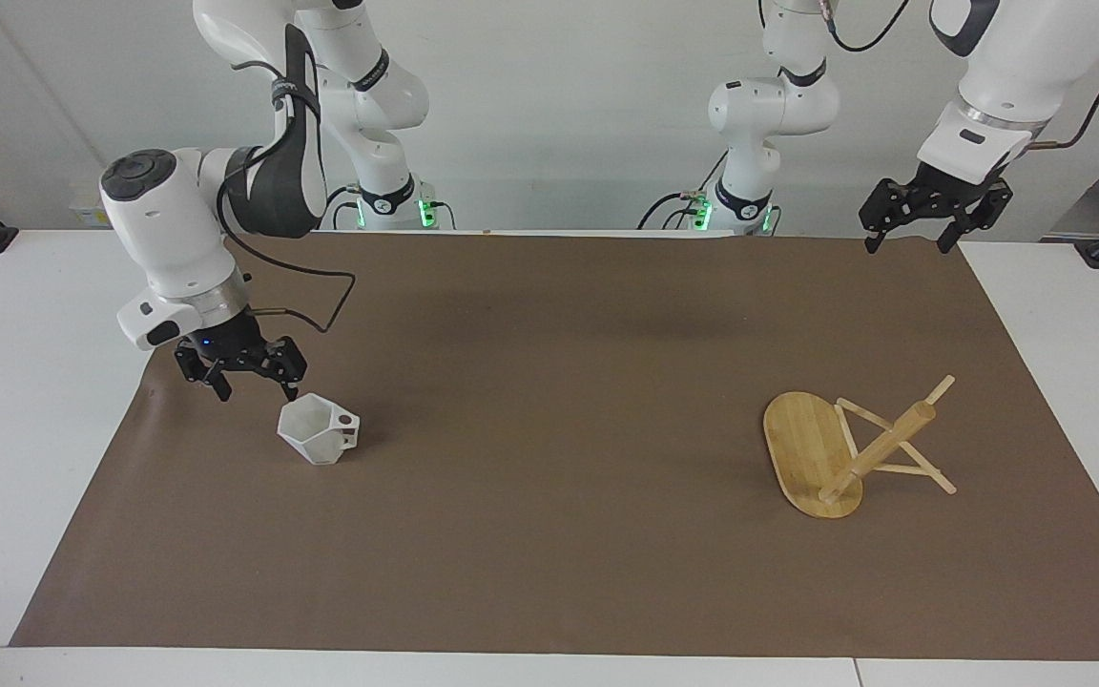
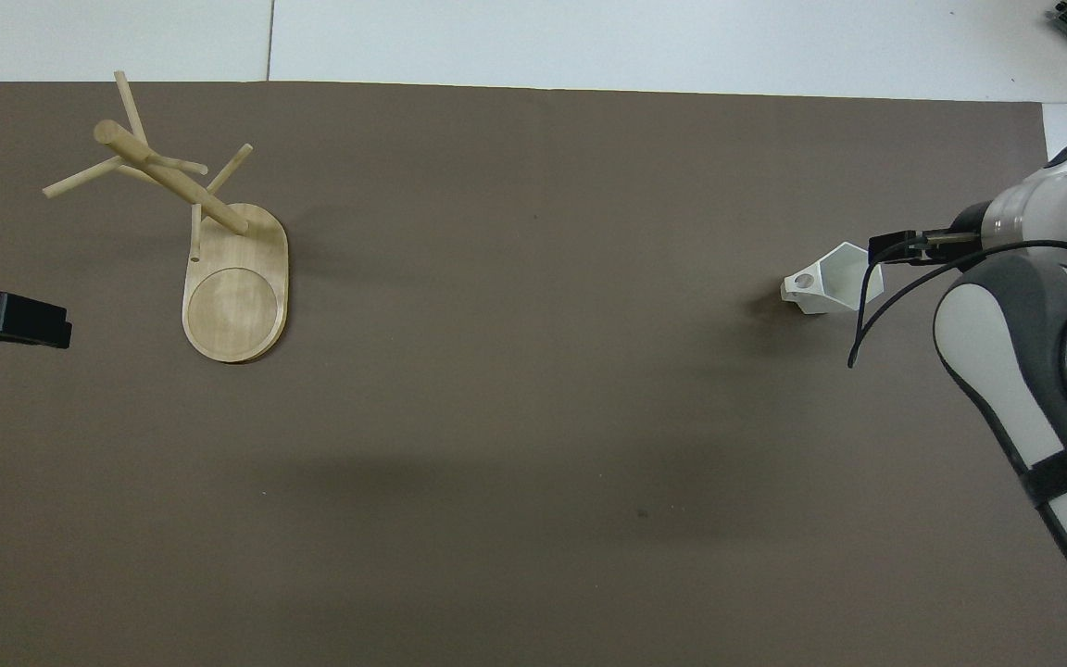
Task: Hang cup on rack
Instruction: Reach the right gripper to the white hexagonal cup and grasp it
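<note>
— The brown mat [image 1: 549,429] covers most of the table. Where's the rack [image 1: 840,458]?

— Standing toward the left arm's end, well below the left gripper [image 1: 904,224], which waits with its jaws spread and nothing in them.

— And the cup [image 1: 319,429]?

— Upright on the mat, just beside the right gripper [image 1: 254,385], jaws released, not touching it. From above (a trick of height) that gripper [image 2: 885,250] covers the cup's [image 2: 825,287] rim; the facing view shows it apart.
</note>
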Action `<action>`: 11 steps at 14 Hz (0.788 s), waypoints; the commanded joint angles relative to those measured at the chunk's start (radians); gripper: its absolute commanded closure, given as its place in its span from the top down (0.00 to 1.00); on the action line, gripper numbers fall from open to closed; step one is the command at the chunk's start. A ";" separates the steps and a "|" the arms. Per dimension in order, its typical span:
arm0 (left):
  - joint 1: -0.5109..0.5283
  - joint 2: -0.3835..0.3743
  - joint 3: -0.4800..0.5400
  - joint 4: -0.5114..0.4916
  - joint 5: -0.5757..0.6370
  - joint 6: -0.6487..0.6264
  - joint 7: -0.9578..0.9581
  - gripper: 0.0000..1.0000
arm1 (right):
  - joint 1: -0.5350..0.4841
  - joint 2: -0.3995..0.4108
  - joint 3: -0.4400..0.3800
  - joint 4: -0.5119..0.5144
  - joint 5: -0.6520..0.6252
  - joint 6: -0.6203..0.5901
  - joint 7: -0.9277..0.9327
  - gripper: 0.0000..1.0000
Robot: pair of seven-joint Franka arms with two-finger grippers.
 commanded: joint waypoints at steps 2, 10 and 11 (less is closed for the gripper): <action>0.002 -0.033 0.002 -0.043 -0.005 0.023 -0.003 1.00 | -0.006 -0.004 0.005 -0.084 -0.019 0.093 -0.051 1.00; 0.002 -0.033 0.002 -0.043 -0.005 0.023 -0.003 1.00 | -0.009 0.059 0.005 -0.098 -0.019 0.202 -0.041 0.93; 0.002 -0.033 0.002 -0.043 -0.006 0.023 -0.003 1.00 | -0.009 0.070 0.005 -0.099 -0.019 0.218 -0.041 0.92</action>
